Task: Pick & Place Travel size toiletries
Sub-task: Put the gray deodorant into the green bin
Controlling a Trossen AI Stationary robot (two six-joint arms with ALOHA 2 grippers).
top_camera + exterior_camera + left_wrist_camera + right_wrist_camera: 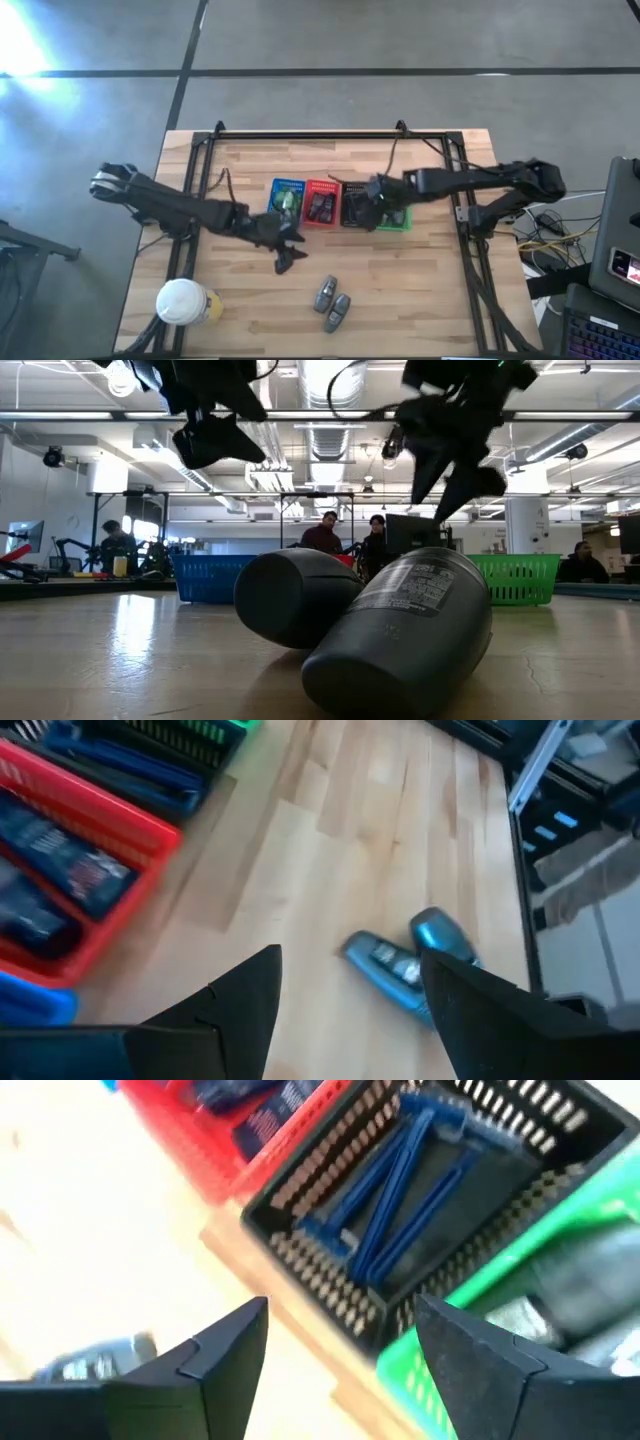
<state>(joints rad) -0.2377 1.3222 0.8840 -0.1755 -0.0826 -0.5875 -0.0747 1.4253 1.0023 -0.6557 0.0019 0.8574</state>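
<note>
Toiletries lay partly sorted around a row of four baskets at the middle of the wooden table (pixel 420 290). Two grey oval bottles (pixel 331 302) rested touching each other on the bare wood, nearer the front edge than the baskets. Dark sachets (pixel 320 206) filled the red basket (pixel 320 203), thin sticks (pixel 395 1185) lay crossed in the black basket (pixel 430 1200), and something green sat in the blue basket (pixel 287 197). The right gripper (pixel 366 213) hovered over the black and green baskets (pixel 395 220), fingers spread and empty. The left gripper (pixel 291 248) hung between the baskets and the grey bottles, fingers apart, holding nothing. A white-lidded cup (pixel 183 301) stood far from the baskets, near the front corner.
</note>
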